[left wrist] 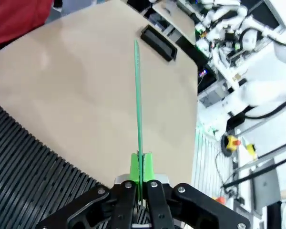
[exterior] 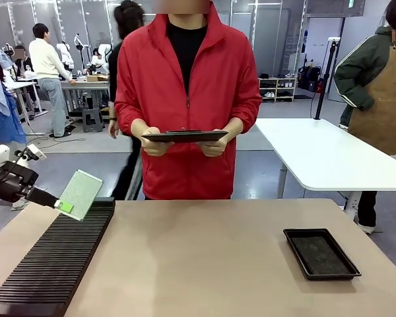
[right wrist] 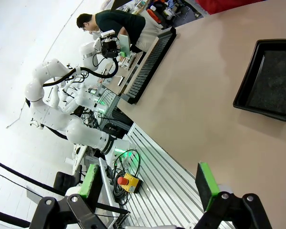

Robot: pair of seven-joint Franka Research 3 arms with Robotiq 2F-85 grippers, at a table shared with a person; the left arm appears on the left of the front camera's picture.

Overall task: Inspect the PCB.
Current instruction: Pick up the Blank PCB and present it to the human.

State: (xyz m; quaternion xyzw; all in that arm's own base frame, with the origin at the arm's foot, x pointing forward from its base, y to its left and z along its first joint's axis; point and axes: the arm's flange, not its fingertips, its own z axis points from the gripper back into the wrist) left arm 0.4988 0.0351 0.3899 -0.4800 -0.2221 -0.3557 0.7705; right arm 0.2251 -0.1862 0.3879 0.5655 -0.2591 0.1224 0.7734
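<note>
PCB [exterior: 80, 193] is pinched at its corner by the left gripper [exterior: 64, 206] above the left rack [exterior: 53, 264]; probably being shown for inspection, steady holding needed next.

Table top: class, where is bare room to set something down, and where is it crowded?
Free: the wide stretch of table between the slotted rack and the black tray. Crowded: the left side, where the left gripper holds the PCB above the rack's far end.

Pale green PCB [exterior: 80, 193], black tray [exterior: 321, 254] — red jacket [exterior: 211, 86]
</note>
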